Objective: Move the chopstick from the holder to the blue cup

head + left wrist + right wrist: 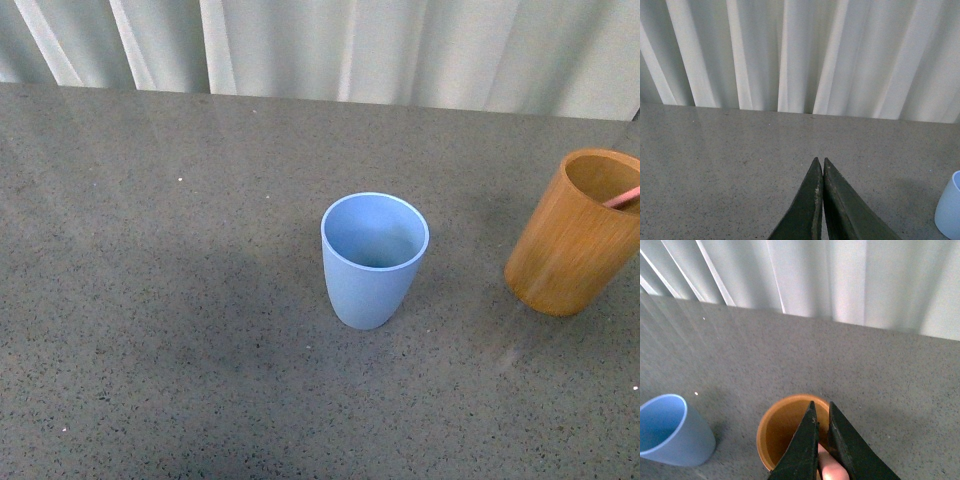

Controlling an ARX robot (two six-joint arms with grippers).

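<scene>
Right claw [821, 405] is seen closest to the lens in the right wrist view: two dark fingers drawn almost together, with the pale rounded end of the pink chopstick [827, 469] seen beyond them in the gap. The claw is recorded as closed on nothing yet. The orange-brown holder [785, 432] is found directly beyond the claw tips, upright on the worktop [880, 385], its open mouth facing the claw. The rest of the chopstick is hidden by the fingers there.

In the front view a short pink length of the chopstick [622, 197] is seen at the holder's [570, 240] rim, slanting toward the right edge of the picture; neither claw is shown in that view.

The blue cup [375, 260] is noted upright and empty, to the left of the right claw and well apart from the holder, with bare grey speckled worktop [180, 330] between them.

Left claw [820, 160] is recorded as closed on nothing, its fingers pressed together above bare worktop. Only an edge of the blue cup [950, 210] is shown, off to one side of it. A pale pleated curtain [800, 55] is seen past the far edge of the worktop.
</scene>
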